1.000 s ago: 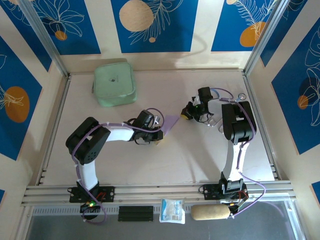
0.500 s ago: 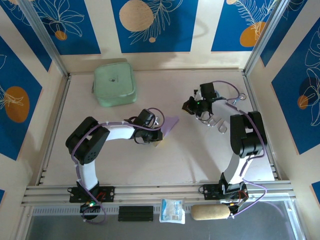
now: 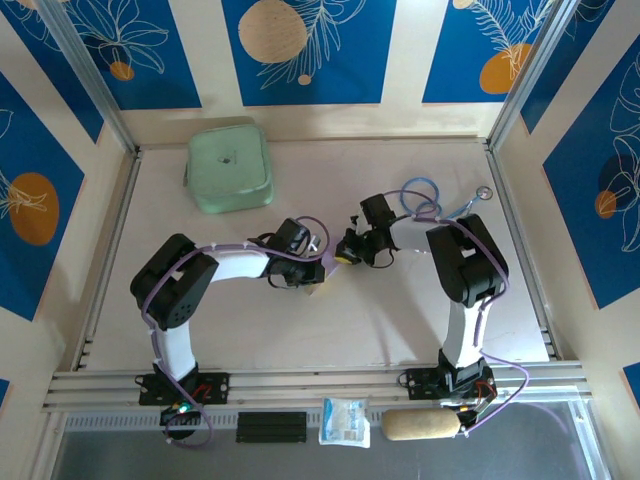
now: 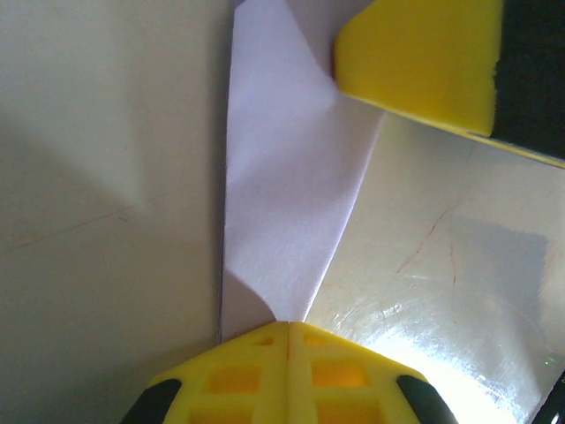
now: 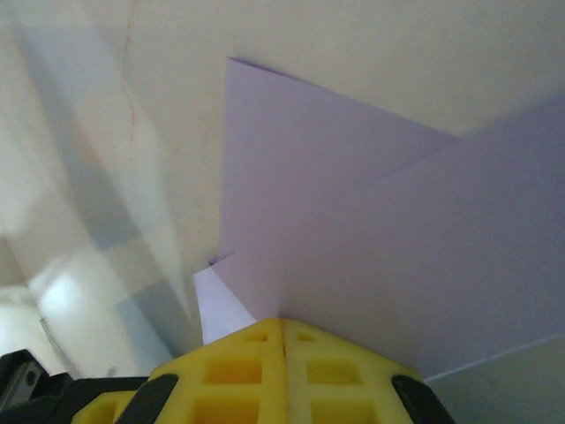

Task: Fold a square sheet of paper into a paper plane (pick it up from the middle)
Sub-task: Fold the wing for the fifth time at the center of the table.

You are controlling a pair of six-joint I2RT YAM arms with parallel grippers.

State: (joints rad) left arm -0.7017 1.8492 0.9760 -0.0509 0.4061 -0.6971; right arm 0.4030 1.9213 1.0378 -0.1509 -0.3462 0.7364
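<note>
At the middle of the worktop (image 3: 400,320), the left fingers (image 4: 238,380) are pressed together on a narrow end of the lilac sheet (image 4: 282,194), and the right fingers (image 5: 340,380), equally closed, pinch its layered opposite end, so the paper spans the gap between both arms. Overlapping flaps and a crease suggest early folds are made. No pointed dart shows yet, so most folding likely remains, with the mint-green pouch (image 3: 228,168) well apart.

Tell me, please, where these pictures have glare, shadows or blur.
Left wrist: strong glare on the table at lower right, and the left gripper, close to the lens, looks soft. Right wrist: grey shadow bands lie left of the lilac paper, which is evenly lit. Top external: soft shadows of the right arm on the table, sharp throughout.
</note>
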